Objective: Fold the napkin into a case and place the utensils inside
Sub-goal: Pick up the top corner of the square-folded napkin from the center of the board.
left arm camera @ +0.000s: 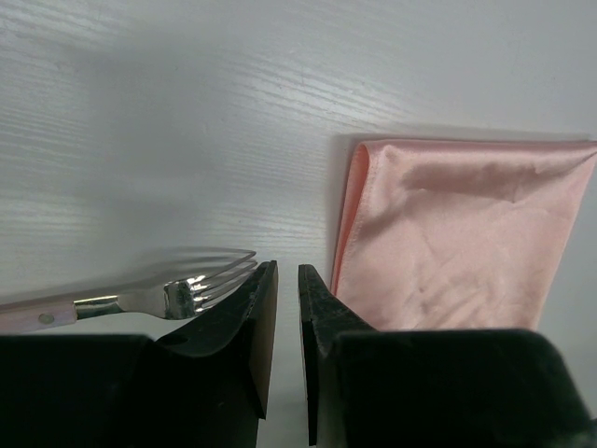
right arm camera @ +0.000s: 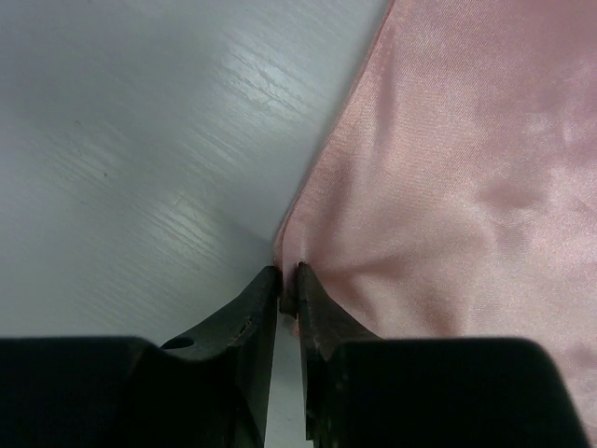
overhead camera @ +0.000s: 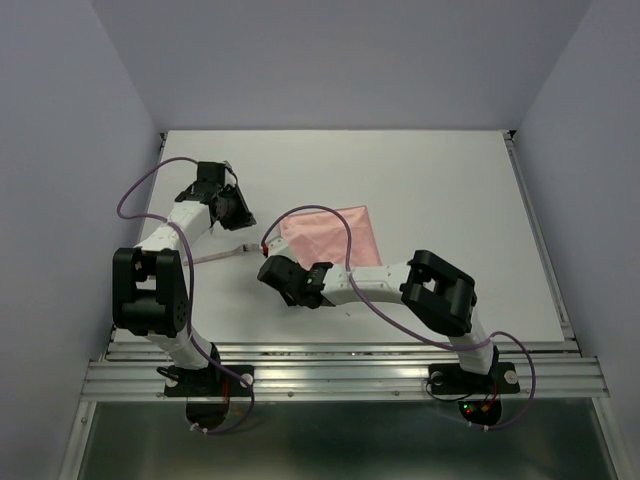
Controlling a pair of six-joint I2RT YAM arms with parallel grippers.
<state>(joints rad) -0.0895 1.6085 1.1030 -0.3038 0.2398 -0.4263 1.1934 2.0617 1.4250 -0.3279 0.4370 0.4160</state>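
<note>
Where the right wrist camera looks along its own fingers, we see the right gripper (right arm camera: pixel 287 280) drawn to a narrow slit. Its black fingertips (right arm camera: pixel 261 294) are pinched on the pointed near corner of the thin salmon-pink cloth napkin (right arm camera: pixel 466 187). A sliver of cloth shows between the jaws, and soft creases fan out from the pinch across the satiny surface. The overhead view hides this contact behind the wrist housing.

The left wrist camera shows the left gripper (left arm camera: pixel 287 273) with its jaws almost together and only bare tabletop in the gap. Just beside its left fingertip lie the tines of a silvery small-tined fork (left arm camera: pixel 187 294) with a pale pink handle, which runs out of the picture to the left. We cannot tell whether tines and finger touch. On the other side of the gripper the napkin lies flat, with a narrow raised rim along the edge facing the fork. Whether that rim is a fold or a hem we cannot tell.

Only the overhead camera gives the layout. The napkin sits near the middle of the white wood-grain table (overhead camera: pixel 450 190) as a skewed four-sided sheet. The right arm reaches leftward to the sheet's near left corner. The fork appears as a thin pale streak to the left of the napkin and apart from it, between the two grippers.
</note>
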